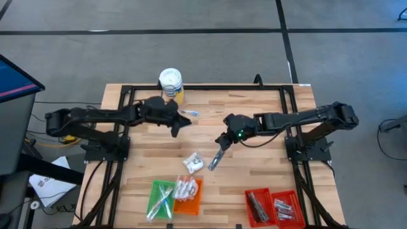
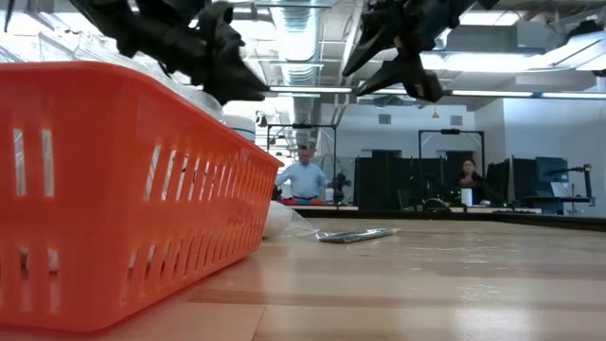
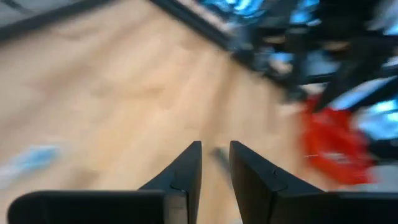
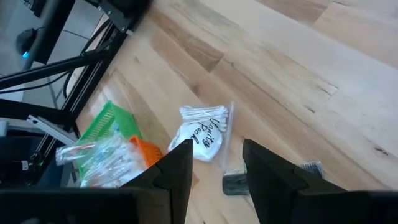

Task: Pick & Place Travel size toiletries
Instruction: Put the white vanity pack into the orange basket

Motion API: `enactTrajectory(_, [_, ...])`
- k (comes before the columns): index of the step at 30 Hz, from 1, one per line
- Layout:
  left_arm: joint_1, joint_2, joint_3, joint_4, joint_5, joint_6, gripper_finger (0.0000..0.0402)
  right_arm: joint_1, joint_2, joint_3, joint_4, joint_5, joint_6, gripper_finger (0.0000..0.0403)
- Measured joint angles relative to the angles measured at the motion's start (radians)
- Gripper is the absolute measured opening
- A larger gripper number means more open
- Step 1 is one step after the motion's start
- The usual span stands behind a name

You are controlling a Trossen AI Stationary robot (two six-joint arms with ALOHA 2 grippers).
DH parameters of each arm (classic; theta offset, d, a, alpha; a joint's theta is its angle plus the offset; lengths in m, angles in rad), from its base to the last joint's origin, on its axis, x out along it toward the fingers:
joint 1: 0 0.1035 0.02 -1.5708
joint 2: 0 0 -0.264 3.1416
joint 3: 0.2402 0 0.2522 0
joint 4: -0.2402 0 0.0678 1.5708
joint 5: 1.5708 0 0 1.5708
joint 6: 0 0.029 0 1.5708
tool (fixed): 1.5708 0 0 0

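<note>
A white crinkly packet (image 1: 193, 163) (image 4: 202, 134) lies flat on the wooden table, with a slim dark tube (image 1: 214, 160) (image 4: 236, 183) (image 2: 355, 235) lying just right of it. A blue-tinted stick (image 1: 189, 112) (image 3: 31, 158) lies farther back, near the tub. My left gripper (image 1: 180, 129) (image 3: 216, 149) hangs above the table's middle, open by a narrow gap with nothing between its fingers. My right gripper (image 1: 220, 141) (image 4: 217, 152) hovers open above and behind the packet and the tube, slanting down toward them, holding nothing.
A white-lidded tub with a yellow label (image 1: 170, 83) stands at the far edge. A green tray (image 1: 161, 198) and an orange tray (image 1: 187, 194) with small items sit at the near edge. Two red trays (image 1: 273, 207) sit at the near right. People are in the room beyond.
</note>
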Motion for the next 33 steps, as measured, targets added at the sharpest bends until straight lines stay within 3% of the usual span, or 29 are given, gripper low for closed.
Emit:
enactTrajectory(3, [0.047,-0.044,0.0,-0.115,-0.065,0.128,0.0076,-0.02,0.0,0.0,0.0,-0.02,-0.006,0.0133])
enactTrajectory(6, [0.098,-0.035,0.027,-0.239,-0.059,0.242,0.0083,-0.036,0.0,0.0,0.0,-0.022,-0.01,0.0133])
enactTrajectory(10, [0.122,0.051,0.11,-0.352,-0.063,0.422,0.011,-0.055,0.0,0.0,0.0,-0.023,-0.011,0.0133])
enactTrajectory(16, [0.122,0.242,0.244,-0.392,-0.172,0.59,0.0166,-0.082,0.0,0.0,0.002,-0.058,-0.033,0.0133])
enactTrajectory(24, [0.117,0.436,0.294,-0.409,-0.302,0.61,0.0216,-0.133,0.0,0.0,0.002,-0.173,-0.163,0.0133])
enactTrajectory(28, [0.115,0.455,0.295,-0.426,-0.395,0.59,0.0225,-0.172,0.0,0.0,-0.013,-0.268,-0.258,0.0133])
enactTrajectory(33, [0.112,0.449,0.295,-0.44,-0.406,0.455,0.0227,-0.218,0.0,0.0,-0.044,-0.338,-0.337,0.0133])
